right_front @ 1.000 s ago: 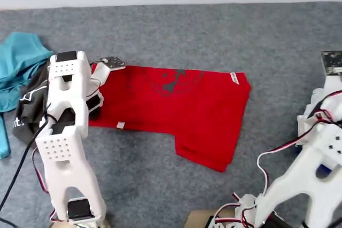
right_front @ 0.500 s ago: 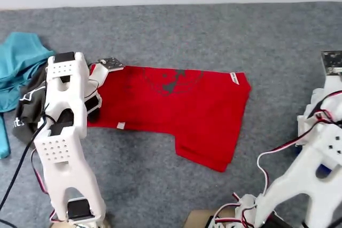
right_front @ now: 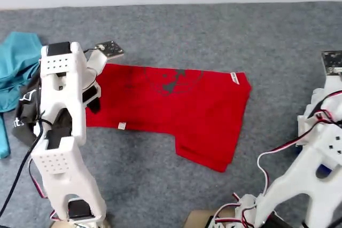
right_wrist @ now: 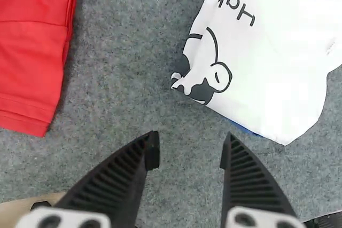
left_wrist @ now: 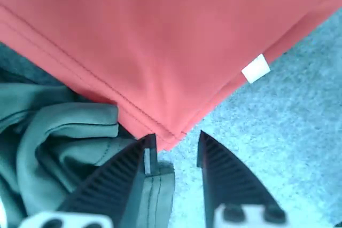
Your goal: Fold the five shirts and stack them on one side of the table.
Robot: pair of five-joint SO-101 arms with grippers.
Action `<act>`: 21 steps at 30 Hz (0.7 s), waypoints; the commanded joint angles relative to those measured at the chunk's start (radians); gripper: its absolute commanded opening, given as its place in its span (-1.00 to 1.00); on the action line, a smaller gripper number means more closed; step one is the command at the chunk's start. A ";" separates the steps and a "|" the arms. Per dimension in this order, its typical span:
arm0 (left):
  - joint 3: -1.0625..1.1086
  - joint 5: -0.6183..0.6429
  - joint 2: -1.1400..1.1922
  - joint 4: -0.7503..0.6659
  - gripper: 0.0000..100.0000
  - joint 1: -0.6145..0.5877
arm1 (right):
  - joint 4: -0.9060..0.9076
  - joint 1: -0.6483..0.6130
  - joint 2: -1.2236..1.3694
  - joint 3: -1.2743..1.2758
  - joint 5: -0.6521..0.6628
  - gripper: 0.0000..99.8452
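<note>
Red shirt (right_front: 176, 105) flat on table (right_front: 160, 36) | left end effector (left_wrist: 176, 140) released astride its corner, dark shirt (left_wrist: 59, 137) beside | right end effector (right_wrist: 191, 137) released near white printed shirt (right_wrist: 278, 41)

Dark shirt (left_wrist: 59, 148) crowds the left claw (left_wrist: 176, 137); open mat (right_front: 214, 30) beyond red shirt (right_front: 176, 105)

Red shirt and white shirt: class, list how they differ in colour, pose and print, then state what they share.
The red shirt is spread wide, only partly folded; the white shirt lies loose and uneven. The red shirt's graphic is faint and dark; the white shirt's print is bold black. The red shirt lies directly on the table; the white shirt sits on something blue. Both lie flat over the grey table.
</note>
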 commanded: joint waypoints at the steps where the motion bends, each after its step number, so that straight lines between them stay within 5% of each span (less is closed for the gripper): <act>1: 0.001 -0.003 -0.083 0.028 -0.73 0.026 | 0.035 0.004 -0.038 -0.052 -0.005 -0.60; 6: 0.067 0.035 -0.161 0.026 -0.73 0.114 | 0.035 0.004 -0.038 -0.052 -0.005 -0.60; 21: 0.162 0.275 -0.195 -0.003 -0.93 0.710 | 0.035 0.027 -0.085 -0.052 -0.006 -0.60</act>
